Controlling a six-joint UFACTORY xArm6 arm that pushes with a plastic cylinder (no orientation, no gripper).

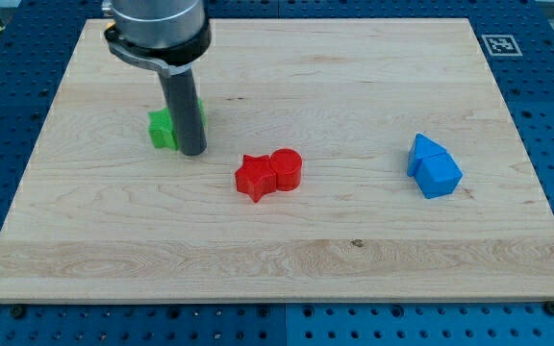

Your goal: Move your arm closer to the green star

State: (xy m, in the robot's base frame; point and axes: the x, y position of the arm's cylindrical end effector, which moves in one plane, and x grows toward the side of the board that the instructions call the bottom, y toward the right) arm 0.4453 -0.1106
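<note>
Step in hand, as I judge it: closing on the green star (164,128); little travel seems left, so the move wants to be short and slow, stopping beside the block rather than shoving it; a push from this side would likely drive the star toward the view's left; best to hold the line and not sweep across toward the red pair.

Green star sits in the upper-left part of the desk (287,259), partly hidden behind the rod; only its left side and a sliver at the right show, so its full outline is hard to make out.

My tip (193,152) stands on the desk at the star's lower-right edge, just beside it; touching or a hair apart, cannot tell, since the rod covers the join.

Arm pose: rod upright, dark, dropping straight from the grey collar at the view's top; no tilt that I can see.

No claw on this arm; nothing is held, only a plain rod end.

Elsewhere: red star (253,177) touching red cylinder (287,168) near centre; two blue blocks (434,166) pressed together at the view's right, well apart from my tip.
</note>
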